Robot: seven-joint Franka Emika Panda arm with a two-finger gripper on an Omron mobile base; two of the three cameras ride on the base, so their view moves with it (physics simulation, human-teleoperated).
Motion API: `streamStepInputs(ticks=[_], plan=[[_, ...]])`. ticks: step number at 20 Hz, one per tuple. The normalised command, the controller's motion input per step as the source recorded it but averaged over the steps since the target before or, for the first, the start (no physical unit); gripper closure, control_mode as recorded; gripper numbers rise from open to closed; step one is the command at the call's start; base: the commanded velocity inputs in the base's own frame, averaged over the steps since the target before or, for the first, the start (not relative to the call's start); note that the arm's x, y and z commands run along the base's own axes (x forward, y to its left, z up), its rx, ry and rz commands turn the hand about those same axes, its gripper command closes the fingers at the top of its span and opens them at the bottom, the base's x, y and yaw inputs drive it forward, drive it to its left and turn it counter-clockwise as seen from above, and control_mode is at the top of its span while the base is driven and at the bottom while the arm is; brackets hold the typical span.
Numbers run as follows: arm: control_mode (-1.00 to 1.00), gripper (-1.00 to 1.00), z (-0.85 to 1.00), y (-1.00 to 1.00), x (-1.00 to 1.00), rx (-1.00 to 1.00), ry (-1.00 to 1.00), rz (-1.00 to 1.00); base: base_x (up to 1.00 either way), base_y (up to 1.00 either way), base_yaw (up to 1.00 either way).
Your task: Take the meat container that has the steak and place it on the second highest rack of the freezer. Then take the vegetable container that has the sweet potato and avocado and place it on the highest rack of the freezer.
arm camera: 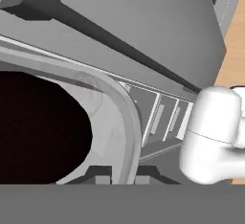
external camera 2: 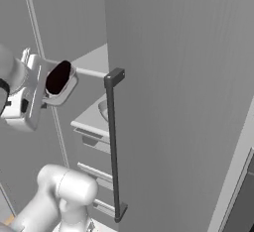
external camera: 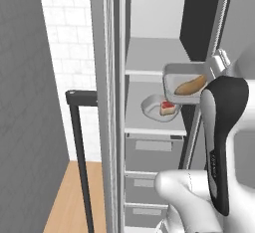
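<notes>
Freezer point(external camera: 149, 127): tall narrow grey cabinet, standing open, with flat pale shelves inside and grey drawer fronts stacked below them.
Door handle point(external camera 2: 113, 142): long black square-section bar, running down the smooth grey door; in the hand view it is crossing the top as a dark diagonal rod.
Highest rack point(external camera: 149, 53): flat light-grey slab, matte, lying bare.
Second rack point(external camera: 137, 120): matching pale slab, carrying the meat container.
Meat container point(external camera: 155, 108): shallow grey rounded-square dish, sitting on the second rack toward its front edge.
Steak point(external camera: 168, 108): small thick slab, red on top with a tan rim, lying in the right half of its dish.
Vegetable container point(external camera: 180, 80): shallow light-grey rectangular tray with rounded corners, hanging in the air at the freezer's opening, at about the level of the highest rack's front edge, above and right of the meat container.
Sweet potato point(external camera: 191, 86): elongated orange-tan piece, lying inside the tray.
Avocado point(external camera 2: 58, 77): dark brown-black rounded lump, smooth, resting in the tray.
Gripper point(arm camera: 119, 179): two small dark fingertips, clamping the tray's thin rim between them.
</notes>
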Motion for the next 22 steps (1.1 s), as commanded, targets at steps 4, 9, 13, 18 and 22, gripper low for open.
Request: streamStepInputs(ticks=[4, 9, 13, 18, 22], plan=[[-1.00, 1.00, -0.35, 0.03, 0.45, -0.10, -0.44, -0.09, 0.00, 0.00, 0.00], [-1.00, 1.00, 0.47, 0.00, 0.52, 0.00, -0.26, -0.08, 0.00, 0.00, 0.00], [-1.00, 1.00, 0.47, 0.00, 0.70, 0.00, 0.00, -0.05, 0.00, 0.00, 0.00], [-1.00, 1.00, 0.15, -0.02, 0.88, 0.00, 0.01, 0.00, 0.00, 0.00, 0.00], [-1.00, 1.00, 0.02, -0.12, 0.71, 0.00, 0.04, 0.00, 0.00, 0.00, 0.00]])
